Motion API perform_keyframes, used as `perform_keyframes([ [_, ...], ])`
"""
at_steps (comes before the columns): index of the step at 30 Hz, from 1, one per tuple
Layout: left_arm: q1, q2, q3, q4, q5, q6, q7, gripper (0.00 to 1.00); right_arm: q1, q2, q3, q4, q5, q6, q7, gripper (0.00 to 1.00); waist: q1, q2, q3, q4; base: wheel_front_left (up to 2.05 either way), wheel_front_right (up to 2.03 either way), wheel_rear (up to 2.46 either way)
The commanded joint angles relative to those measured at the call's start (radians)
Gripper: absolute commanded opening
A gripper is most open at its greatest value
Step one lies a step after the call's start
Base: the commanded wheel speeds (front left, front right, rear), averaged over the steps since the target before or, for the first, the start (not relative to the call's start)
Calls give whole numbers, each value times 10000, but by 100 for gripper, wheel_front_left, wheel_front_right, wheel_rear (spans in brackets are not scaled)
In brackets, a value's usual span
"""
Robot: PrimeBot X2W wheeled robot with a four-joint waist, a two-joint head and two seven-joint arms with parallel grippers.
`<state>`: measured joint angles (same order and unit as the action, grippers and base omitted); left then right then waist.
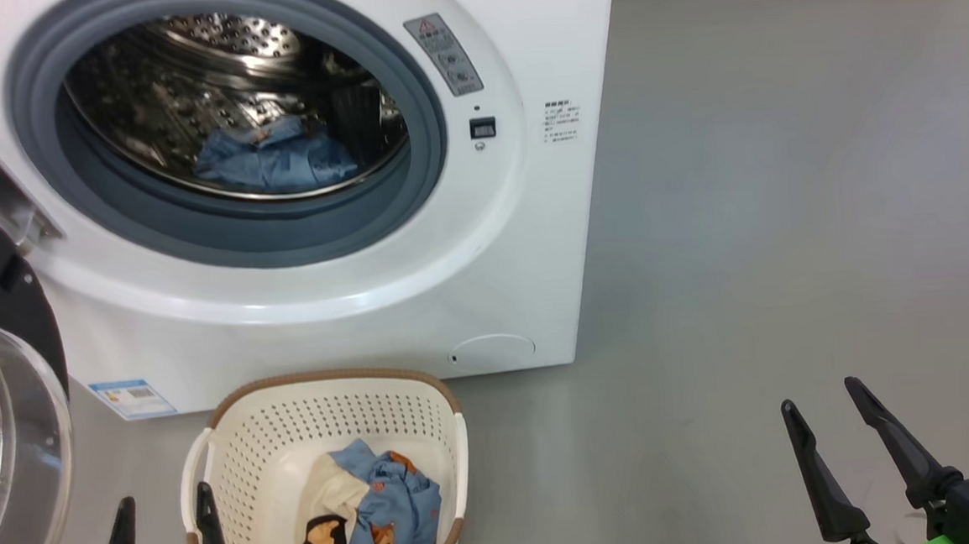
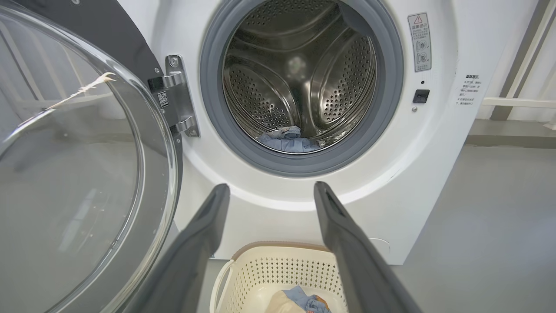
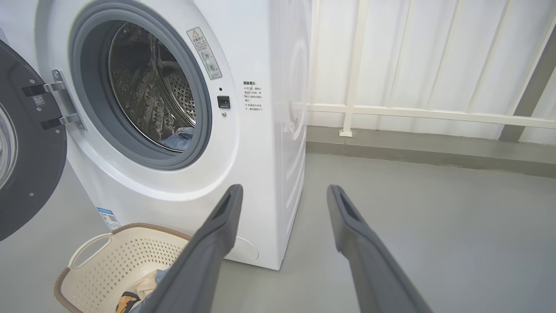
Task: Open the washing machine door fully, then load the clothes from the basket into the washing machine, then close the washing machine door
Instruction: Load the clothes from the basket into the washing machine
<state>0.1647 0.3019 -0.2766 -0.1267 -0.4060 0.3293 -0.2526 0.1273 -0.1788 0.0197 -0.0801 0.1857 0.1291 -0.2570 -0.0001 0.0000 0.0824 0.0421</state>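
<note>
Door (image 2: 74, 182) hanging open; left gripper (image 2: 270, 186) and right gripper (image 3: 284, 187) hovering, jaws apart; clothes (image 1: 381, 514) lying in basket (image 1: 331, 375), 1 garment (image 1: 276, 160) in drum (image 1: 186, 71).

I log the washing machine (image 1: 369, 313) as white-bodied, with a grey rubber ring (image 1: 280, 234), a shiny steel drum (image 1: 212, 78) dotted with holes, and a blue label (image 1: 132, 399) low on its front.
Washing machine door (image 1: 7, 301): glossy black rim, clear glass centre.
Basket (image 1: 243, 455): cream-white walls with a grid of holes, brown woven-look rim.
Clothes (image 1: 390, 513): light blue with an orange-brown and black cartoon print, plus a cream-white part.
Garment (image 1: 276, 159) I see in the drum: light blue.
Floor (image 1: 783, 203): flat grey.
Left end effector (image 1: 164, 493) and right end effector (image 1: 819, 394): dark fingers; I note a green patch (image 1: 951, 539) at the right one's base.
Wall (image 3: 412, 65): white panels.
</note>
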Motion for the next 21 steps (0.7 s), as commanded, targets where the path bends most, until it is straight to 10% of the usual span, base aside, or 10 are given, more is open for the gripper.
perform_keyframes([
  [1,-128,53,369,-63,119,-112,-90,100,18,-101,241,-233,-27,16,-48,100,1,0,-344,-9,0,0,0],
  [21,89,-223,525,352,170,-617,-91,100,373,150,119,-239,-93,16,-48,100,1,0,-741,-358,0,0,0],
])
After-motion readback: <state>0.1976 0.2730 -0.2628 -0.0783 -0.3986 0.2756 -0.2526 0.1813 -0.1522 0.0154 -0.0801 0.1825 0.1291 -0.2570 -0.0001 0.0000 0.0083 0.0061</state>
